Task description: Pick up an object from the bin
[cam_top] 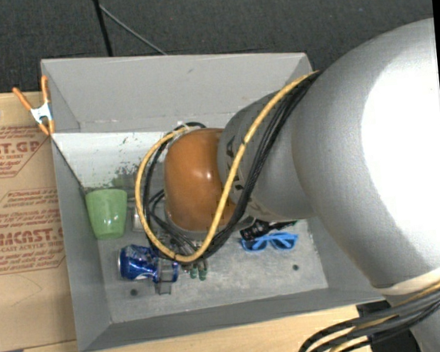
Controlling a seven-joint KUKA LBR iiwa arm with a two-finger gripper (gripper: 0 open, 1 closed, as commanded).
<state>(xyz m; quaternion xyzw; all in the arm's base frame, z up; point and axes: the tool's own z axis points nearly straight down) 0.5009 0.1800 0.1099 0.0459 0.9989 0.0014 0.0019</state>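
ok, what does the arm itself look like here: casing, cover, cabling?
Fat, rounded silver-grey arm links, smooth, no markings visible. A glossy orange-brown dome cover sits at the wrist. Around it loop black and yellow cables; more trail off at lower right.

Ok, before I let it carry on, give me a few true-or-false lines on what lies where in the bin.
1. A light green cup lies by the bin's left wall. True.
2. The blue sunglasses lie on top of the cup. False: they lie apart from it, on the floor at the lower right, beside the arm.
3. A shiny blue crumpled thing lies just below the cup in the view. True.
4. The arm's orange cover is outside the bin. False: it hangs over the bin's middle.
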